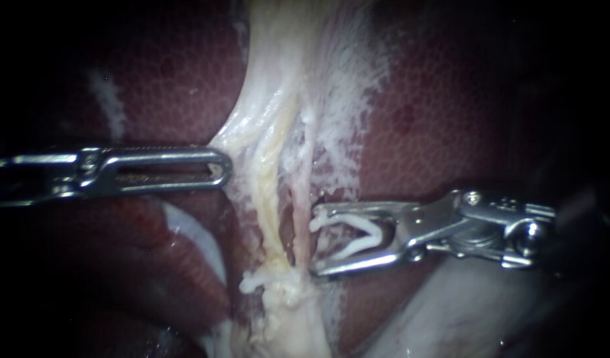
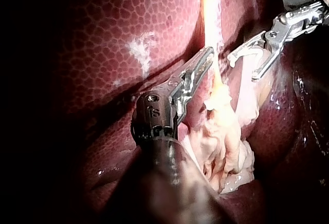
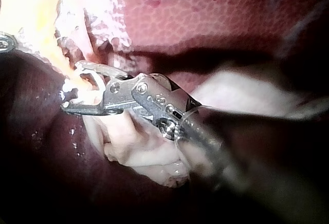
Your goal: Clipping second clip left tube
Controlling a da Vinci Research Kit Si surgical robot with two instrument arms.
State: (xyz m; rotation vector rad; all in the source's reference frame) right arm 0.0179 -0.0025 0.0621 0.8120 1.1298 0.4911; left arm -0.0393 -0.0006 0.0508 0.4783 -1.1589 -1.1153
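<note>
Mottled dark red liver point(image 1: 451, 99) lies behind pale tissue point(image 1: 348, 79).

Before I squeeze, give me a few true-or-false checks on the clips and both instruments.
The right instrument carries a white clip. True.
That clip is squeezed flat. False: its legs stand apart in a V.
A lower clip already sits on the strand. True.
The left instrument is far from the strand. False: its tip meets the strand's edge.
</note>
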